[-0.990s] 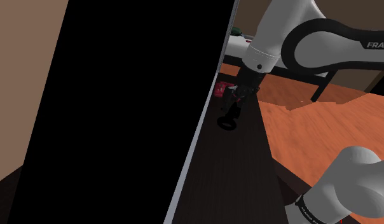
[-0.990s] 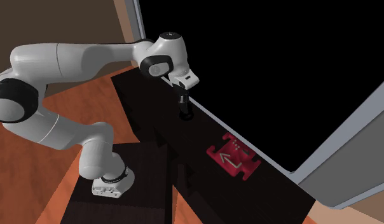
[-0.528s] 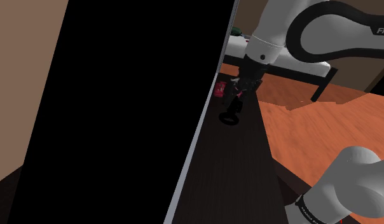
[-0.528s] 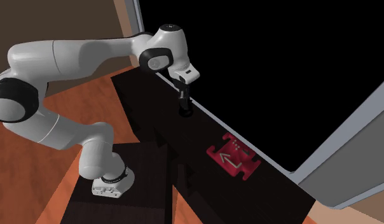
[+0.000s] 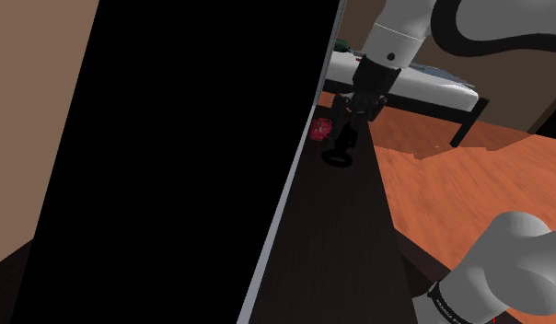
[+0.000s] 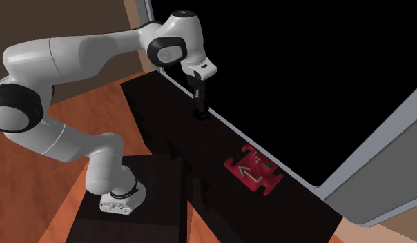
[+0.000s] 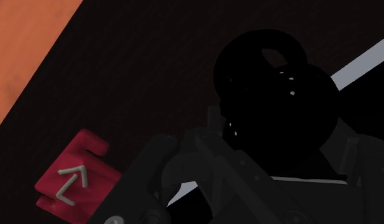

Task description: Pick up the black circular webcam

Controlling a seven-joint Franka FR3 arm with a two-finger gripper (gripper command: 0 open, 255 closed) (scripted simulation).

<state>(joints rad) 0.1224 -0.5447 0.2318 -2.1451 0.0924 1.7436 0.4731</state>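
Webcam [image 5: 339,158] hung clamped between the gripper's [image 5: 345,136] jaws just above the dark table [image 5: 354,248] — it had risen with the arm over the last second, so the lift seemed underway and the grasp sound.

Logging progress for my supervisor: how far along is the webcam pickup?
Done: the gripper is shut on the black webcam. In hand: the lift; the webcam has risen with it over the last second, above the dark table. Left: perhaps more clearance, which I cannot judge here.
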